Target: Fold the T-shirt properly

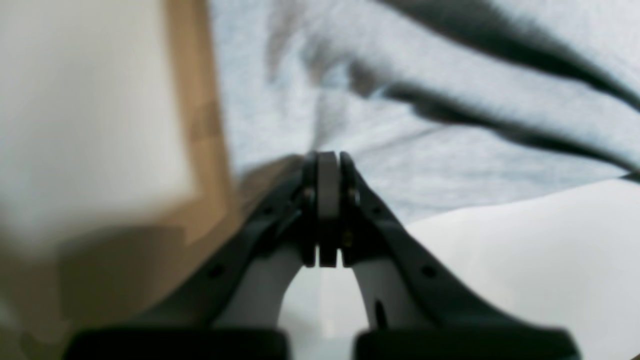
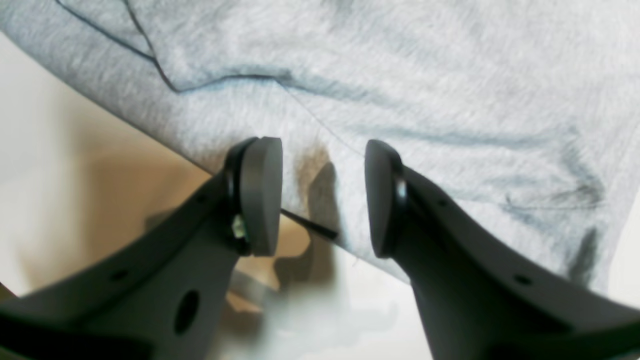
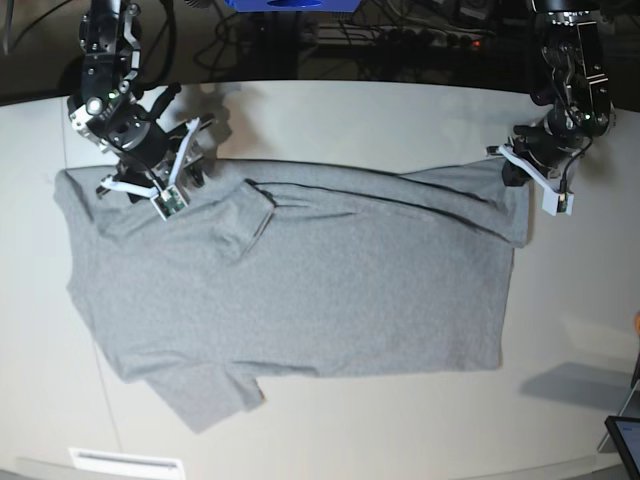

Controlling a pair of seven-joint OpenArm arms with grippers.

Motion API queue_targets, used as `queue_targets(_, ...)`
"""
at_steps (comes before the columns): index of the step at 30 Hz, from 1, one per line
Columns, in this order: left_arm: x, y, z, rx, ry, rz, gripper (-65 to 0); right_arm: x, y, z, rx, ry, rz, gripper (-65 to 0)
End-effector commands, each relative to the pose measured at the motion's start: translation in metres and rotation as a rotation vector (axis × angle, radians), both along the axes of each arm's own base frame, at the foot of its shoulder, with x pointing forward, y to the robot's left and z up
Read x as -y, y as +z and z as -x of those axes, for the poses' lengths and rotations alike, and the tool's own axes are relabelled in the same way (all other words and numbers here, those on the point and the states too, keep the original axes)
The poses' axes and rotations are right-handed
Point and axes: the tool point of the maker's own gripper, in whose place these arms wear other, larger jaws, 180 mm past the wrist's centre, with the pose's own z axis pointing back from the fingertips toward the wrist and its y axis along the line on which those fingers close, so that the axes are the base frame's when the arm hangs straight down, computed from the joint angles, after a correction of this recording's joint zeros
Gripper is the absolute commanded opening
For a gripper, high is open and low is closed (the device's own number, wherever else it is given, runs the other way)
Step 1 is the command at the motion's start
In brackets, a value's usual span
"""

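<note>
Evenly lit from above in the base view, sharp across the pale tabletop [image 3: 400, 420], with soft shadows under the T-shirt [image 3: 300, 290] folds and a faint grey shadow near the right edge. Dark beyond the far edge. Heavily blurred in the left wrist view, smeared throughout. Softer focus in the right wrist view, with a dark shadow between the tool fingers [image 2: 260, 195].

the t-shirt [image 3: 300, 290] is soft heathered grey cloth, matt, faintly fuzzy and creased. the right gripper [image 2: 322, 197] has matt dark plastic fingers with smooth grey pads [image 2: 262, 195]. the table [image 3: 400, 430] looks smooth, pale and matt.
</note>
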Motion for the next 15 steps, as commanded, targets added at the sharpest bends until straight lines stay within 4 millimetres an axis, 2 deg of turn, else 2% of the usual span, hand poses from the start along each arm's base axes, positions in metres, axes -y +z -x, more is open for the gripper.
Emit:
queue_targets(1, -0.009, 0.011, -0.007, 0.024, -0.01, -0.033, -65.0, -0.002, 0.009, -0.007, 0.039, 0.004, -0.016, -39.3)
queue_targets(6, -0.016, 0.016, -0.009, 0.019, -0.028, -0.063, -65.0, -0.001, 0.006, -0.006, 0.029, 0.001, -0.017, -39.3)
queue_targets(15, -0.01, 0.013, -0.009, -0.01, -0.097, -0.089, -65.0, 0.0, -0.019, -0.003, -0.039, -0.007, -0.029, -39.3)
